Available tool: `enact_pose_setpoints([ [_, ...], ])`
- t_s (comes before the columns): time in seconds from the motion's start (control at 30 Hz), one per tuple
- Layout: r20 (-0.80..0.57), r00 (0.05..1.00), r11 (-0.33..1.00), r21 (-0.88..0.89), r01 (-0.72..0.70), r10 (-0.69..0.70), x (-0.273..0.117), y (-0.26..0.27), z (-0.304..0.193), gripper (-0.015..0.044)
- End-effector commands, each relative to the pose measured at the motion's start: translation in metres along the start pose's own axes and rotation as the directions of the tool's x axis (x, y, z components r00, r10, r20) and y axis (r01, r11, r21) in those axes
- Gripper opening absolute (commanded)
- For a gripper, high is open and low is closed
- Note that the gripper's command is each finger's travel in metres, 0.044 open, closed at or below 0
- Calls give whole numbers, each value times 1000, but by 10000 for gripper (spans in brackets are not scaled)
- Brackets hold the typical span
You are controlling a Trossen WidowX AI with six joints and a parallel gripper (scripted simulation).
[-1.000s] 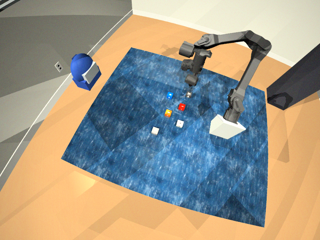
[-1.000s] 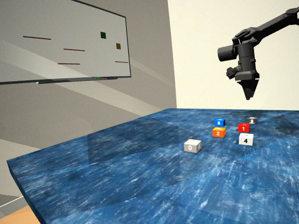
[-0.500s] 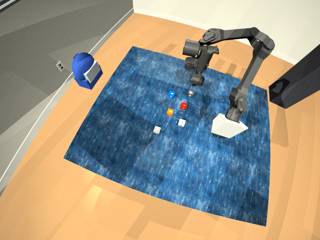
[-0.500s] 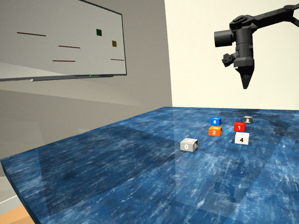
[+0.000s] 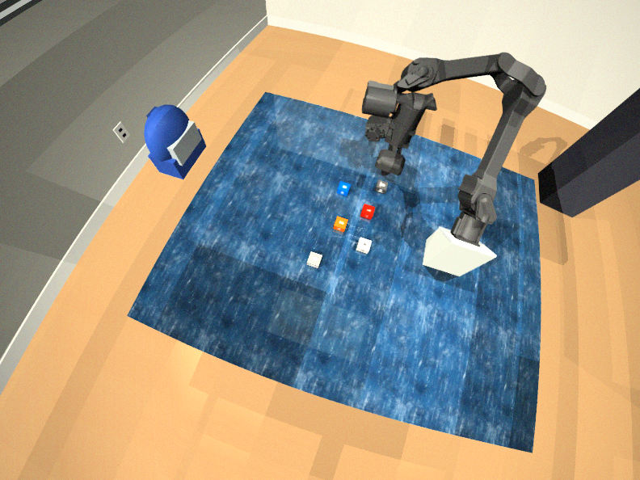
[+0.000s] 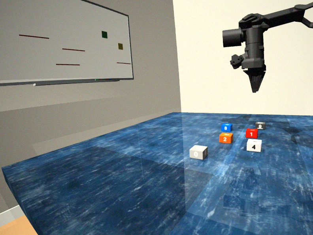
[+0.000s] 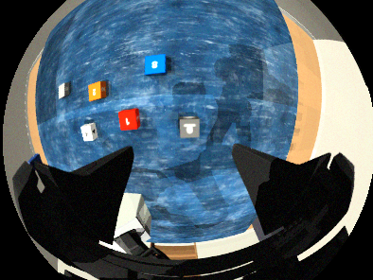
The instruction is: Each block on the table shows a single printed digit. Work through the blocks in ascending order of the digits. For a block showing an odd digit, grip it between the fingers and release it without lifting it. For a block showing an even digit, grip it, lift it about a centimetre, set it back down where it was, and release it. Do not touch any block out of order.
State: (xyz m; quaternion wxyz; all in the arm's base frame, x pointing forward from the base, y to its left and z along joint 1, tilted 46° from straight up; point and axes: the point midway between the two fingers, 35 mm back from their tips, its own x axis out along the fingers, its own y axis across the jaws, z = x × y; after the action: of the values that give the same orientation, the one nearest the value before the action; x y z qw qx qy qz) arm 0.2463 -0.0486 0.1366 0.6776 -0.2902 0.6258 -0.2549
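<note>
My gripper [image 5: 385, 172] [image 6: 254, 91] [image 7: 183, 150] is open and empty, high above the table near the dark grey block. The pale grey 0 block [image 5: 313, 259] [image 6: 198, 152] [image 7: 63, 90] sits farthest from it. The red 1 block [image 5: 367, 211] [image 6: 251, 133] [image 7: 129, 119] lies between the white 4 block [image 5: 364, 245] [image 6: 253, 145] [image 7: 88, 131] and the dark grey 9 block [image 5: 381, 186] [image 6: 260, 125] [image 7: 189, 128]. The orange 2 block [image 5: 340, 223] [image 6: 225, 138] [image 7: 97, 91] and blue 8 block [image 5: 343, 188] [image 6: 226, 127] [image 7: 155, 64] stand beside them. All blocks rest on the table.
The blue table top [image 5: 248, 330] [image 6: 126, 202] carries the arm's pale base [image 5: 454, 255] at the right in the top view. A blue rounded object [image 5: 167, 128] stands beyond the table's left edge, and a dark box [image 5: 589, 160] beyond its right edge.
</note>
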Motion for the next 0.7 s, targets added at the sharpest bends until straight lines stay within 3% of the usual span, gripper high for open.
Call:
enact_pose_setpoints([
  [0.0,-6,1000,1000,-22,-9,9,1,61,1,400],
  [0.1,-7,1000,1000,-21,-3,3,1,85,-2,400],
  [0.67,-7,1000,1000,-21,-3,3,1,85,-2,400],
])
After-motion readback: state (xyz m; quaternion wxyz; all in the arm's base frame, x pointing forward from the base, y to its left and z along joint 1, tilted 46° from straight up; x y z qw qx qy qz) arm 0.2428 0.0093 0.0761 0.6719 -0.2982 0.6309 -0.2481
